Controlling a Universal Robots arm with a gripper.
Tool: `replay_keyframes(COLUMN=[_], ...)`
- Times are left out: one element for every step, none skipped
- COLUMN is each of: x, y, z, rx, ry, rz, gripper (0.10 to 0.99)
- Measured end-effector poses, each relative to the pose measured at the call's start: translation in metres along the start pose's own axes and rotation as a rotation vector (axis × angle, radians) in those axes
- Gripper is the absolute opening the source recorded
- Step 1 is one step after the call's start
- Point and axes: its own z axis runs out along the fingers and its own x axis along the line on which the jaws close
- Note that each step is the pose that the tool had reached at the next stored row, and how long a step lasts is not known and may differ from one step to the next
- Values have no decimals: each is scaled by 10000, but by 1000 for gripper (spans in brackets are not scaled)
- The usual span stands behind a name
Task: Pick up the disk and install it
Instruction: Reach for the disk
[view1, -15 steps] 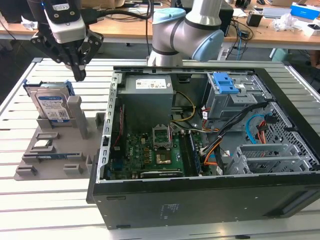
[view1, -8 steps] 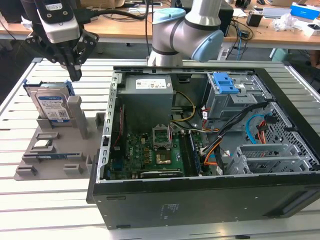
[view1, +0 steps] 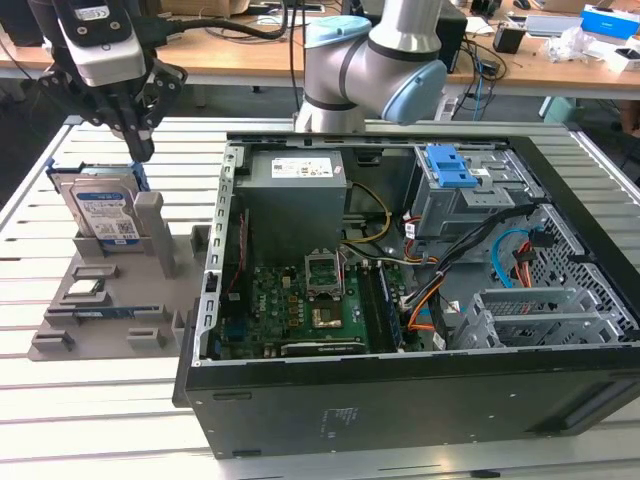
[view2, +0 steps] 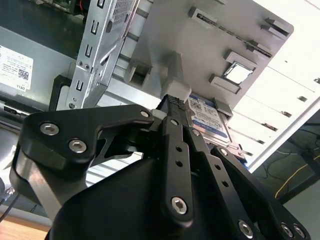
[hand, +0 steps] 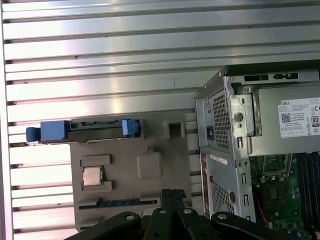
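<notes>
The silver slatted metal table (view1: 80, 410) carried the open black desktop computer case (view1: 400, 410), whose side wall stood just beside the flat grey plastic parts holder (view1: 150, 295) at the exterior view's left. The disk (view1: 100, 205), a flat silver-metal drive with a white-and-blue label in a bright blue frame, stood on edge in the holder's far slot, with bare table beyond it and a tall grey post (view1: 150, 230) just beside its case-side end. The black two-fingered gripper (view1: 141, 150) hung above that end of the disk, its jaws pressed together on nothing.
</notes>
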Motion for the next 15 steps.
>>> replay_keyframes(x=[17, 35, 46, 56, 84, 102, 111, 133, 151, 163, 175, 198, 215, 229, 247], y=[-1, -3, -3, -4, -6, -8, -8, -10, -11, -12, -13, -15, -16, -17, -18], z=[-1, -1, -1, -2, -2, -3, -3, -4, -4, -5, -5, -6, -6, -6, -6], rx=[0, 1, 0, 0, 0, 0, 0, 0, 0, 1, 0, 1, 1, 0, 0], ry=[0, 0, 0, 0, 0, 0, 0, 0, 0, 0, 0, 0, 0, 0, 0], rz=[0, 0, 0, 0, 0, 0, -1, 0, -1, -1, 0, 0, 0, 0, 0], gripper=[106, 106, 106, 106, 106, 106, 106, 106, 106, 106, 106, 106, 106, 106, 106])
